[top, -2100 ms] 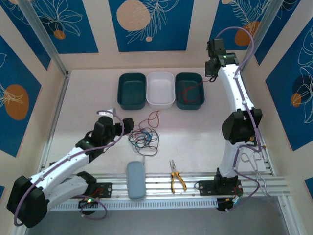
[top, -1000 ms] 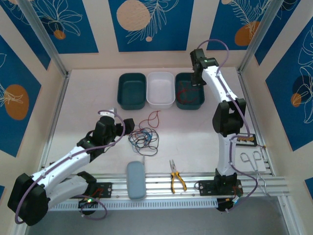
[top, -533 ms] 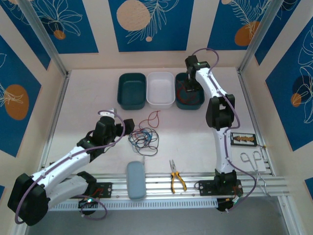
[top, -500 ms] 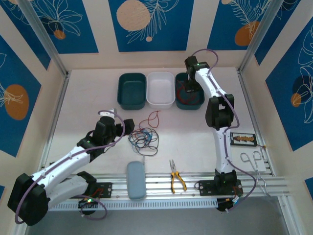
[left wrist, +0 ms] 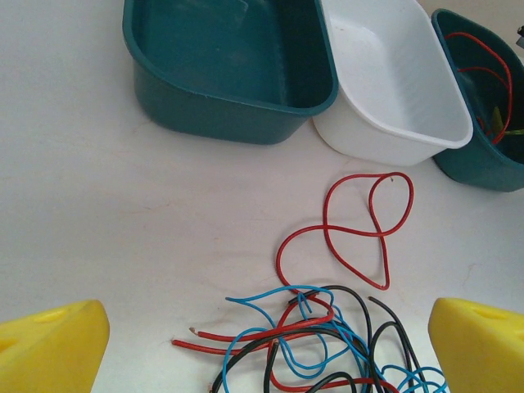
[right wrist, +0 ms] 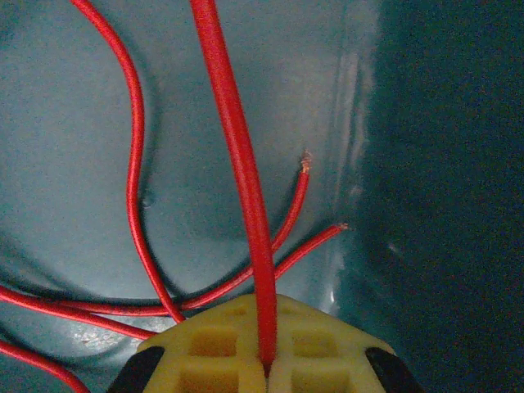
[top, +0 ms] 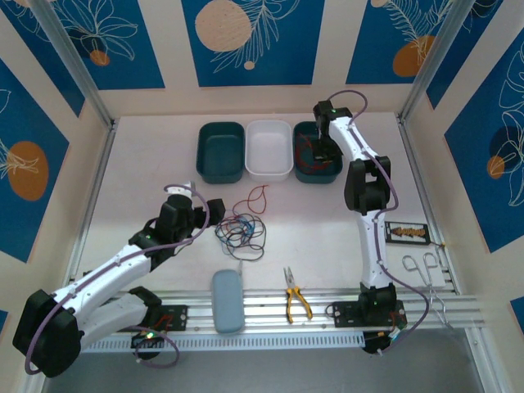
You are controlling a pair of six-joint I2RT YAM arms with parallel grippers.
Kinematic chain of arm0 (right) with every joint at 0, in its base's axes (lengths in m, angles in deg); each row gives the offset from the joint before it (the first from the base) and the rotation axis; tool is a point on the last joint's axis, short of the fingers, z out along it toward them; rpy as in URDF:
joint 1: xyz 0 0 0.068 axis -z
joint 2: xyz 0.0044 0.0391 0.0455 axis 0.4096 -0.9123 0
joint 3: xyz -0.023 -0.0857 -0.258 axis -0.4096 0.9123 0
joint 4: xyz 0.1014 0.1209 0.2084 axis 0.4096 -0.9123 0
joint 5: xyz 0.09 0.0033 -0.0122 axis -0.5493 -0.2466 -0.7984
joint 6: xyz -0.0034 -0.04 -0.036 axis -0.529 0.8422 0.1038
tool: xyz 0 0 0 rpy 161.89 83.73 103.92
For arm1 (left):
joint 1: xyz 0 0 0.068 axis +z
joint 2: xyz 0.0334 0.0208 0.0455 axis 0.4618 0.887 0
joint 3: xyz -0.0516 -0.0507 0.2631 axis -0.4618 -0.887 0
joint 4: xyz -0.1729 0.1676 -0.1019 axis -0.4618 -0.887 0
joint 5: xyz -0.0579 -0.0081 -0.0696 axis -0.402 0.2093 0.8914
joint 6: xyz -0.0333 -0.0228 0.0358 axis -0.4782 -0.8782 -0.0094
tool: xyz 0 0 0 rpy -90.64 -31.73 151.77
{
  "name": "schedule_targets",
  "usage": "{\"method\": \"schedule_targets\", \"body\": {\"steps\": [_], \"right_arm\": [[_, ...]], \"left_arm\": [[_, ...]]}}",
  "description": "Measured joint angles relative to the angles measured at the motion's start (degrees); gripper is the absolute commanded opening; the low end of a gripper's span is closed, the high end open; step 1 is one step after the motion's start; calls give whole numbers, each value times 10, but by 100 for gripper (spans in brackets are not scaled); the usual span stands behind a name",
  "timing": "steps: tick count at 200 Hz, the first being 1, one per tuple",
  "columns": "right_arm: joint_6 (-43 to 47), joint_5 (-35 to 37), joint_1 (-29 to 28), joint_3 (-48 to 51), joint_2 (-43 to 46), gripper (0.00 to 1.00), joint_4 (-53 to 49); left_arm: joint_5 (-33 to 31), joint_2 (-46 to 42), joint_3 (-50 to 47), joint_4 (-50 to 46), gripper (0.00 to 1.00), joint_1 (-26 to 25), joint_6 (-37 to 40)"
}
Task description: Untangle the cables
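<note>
Left arm (top: 106, 274) extended low and forward, elbow raised high. Left gripper (left wrist: 266, 319) has yellow fingers spread wide and holds nothing. Right arm (top: 372, 221) is stretched far forward, wrist apparently pitched steeply downward. Right gripper (right wrist: 267, 327) is clamped on a red cable (right wrist: 237, 164).

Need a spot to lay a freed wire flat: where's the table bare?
Bare: left table, between wall and left tray; also between the tangle and the right arm. Crowded: the tangle, the red loop before the trays, and the right tray, holding red wires.
</note>
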Motion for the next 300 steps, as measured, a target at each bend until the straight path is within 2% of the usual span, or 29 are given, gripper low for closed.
{"method": "schedule_targets", "body": {"steps": [38, 83, 189, 231, 264, 300], "right_arm": [[-14, -2, 0, 23, 37, 26, 0], [-21, 2, -1, 55, 113, 35, 7], [-37, 13, -2, 134, 194, 37, 33], [-63, -20, -12, 212, 288, 47, 68], [-90, -63, -49, 294, 387, 49, 108], [-138, -107, -124, 381, 449, 48, 148]], "left_arm": [[2, 1, 0, 0, 100, 0, -4], [6, 1, 0, 0, 100, 0, -8], [11, 2, 0, 0, 100, 0, -10], [11, 3, 0, 0, 100, 0, -10], [11, 3, 0, 0, 100, 0, -12], [11, 9, 0, 1, 100, 0, -25]]}}
